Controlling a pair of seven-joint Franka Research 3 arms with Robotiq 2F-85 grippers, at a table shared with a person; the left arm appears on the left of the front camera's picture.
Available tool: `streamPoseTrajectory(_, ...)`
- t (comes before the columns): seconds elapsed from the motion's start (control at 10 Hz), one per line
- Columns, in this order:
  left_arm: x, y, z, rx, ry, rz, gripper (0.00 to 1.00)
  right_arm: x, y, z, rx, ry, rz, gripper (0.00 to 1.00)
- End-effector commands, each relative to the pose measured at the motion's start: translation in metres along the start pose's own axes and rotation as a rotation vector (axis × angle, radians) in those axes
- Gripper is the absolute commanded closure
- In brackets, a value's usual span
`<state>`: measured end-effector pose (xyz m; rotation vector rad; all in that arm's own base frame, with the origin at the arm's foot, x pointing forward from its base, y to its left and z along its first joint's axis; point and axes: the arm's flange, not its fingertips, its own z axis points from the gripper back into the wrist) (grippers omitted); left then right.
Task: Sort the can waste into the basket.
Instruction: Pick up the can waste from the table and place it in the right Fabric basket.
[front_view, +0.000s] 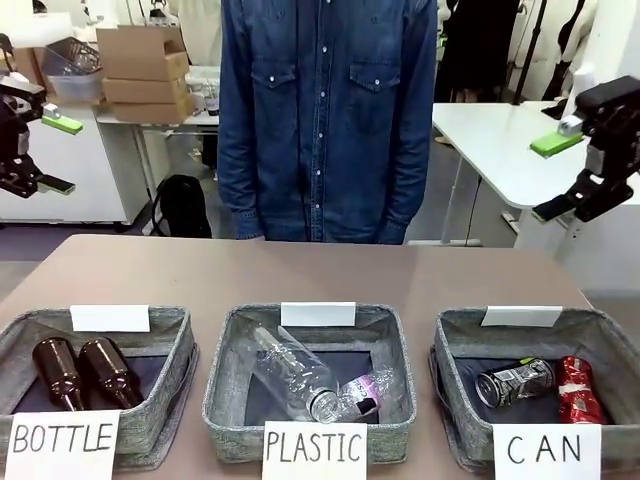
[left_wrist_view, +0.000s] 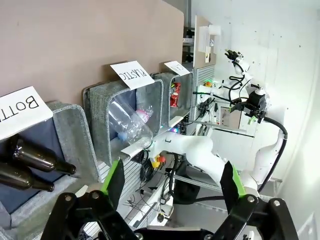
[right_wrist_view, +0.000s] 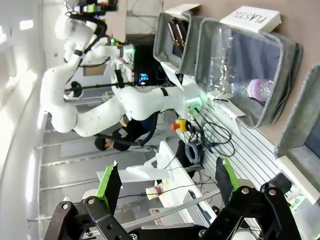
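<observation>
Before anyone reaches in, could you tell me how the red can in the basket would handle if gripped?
The red can looks dented, so probably thin, light and easily squashed. Lying on its side beside the black can, it might roll when nudged.

two brown bottles (front_view: 82, 372) in the bottle basket (front_view: 160, 340); clear plastic bottles (front_view: 300, 377) in the plastic basket (front_view: 232, 350).

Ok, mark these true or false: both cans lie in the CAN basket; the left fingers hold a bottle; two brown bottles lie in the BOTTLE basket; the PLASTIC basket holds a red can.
1. Both cans, red and black, lie in the CAN basket: true.
2. The left fingers hold a bottle: false, they stand open, empty.
3. Two brown bottles lie in the BOTTLE basket: true.
4. The PLASTIC basket holds a red can: false, clear plastic bottles.
</observation>
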<state>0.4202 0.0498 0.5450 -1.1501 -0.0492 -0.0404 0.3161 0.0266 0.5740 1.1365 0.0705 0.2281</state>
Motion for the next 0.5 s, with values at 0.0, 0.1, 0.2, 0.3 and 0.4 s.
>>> streamPoseTrajectory(0.0, -0.0046, 0.0023, -0.0015, 0.001, 0.007, -0.002, 0.00, 0.0003, -0.0023, 0.0027, 0.001, 0.002, 0.016, 0.00)
streamPoseTrajectory(0.1, -0.0046, 0.0023, -0.0015, 0.001, 0.007, -0.002, 0.00, 0.0003, -0.0023, 0.0027, 0.001, 0.002, 0.016, 0.00)
streamPoseTrajectory(0.2, -0.0046, 0.0023, -0.0015, 0.001, 0.007, -0.002, 0.00, 0.0003, -0.0023, 0.0027, 0.001, 0.002, 0.016, 0.00)
streamPoseTrajectory(0.3, -0.0046, 0.0023, -0.0015, 0.001, 0.007, -0.002, 0.00, 0.0003, -0.0023, 0.0027, 0.001, 0.002, 0.016, 0.00)
streamPoseTrajectory(0.4, -0.0046, 0.0023, -0.0015, 0.001, 0.007, -0.002, 0.00, 0.0003, -0.0023, 0.0027, 0.001, 0.002, 0.016, 0.00)
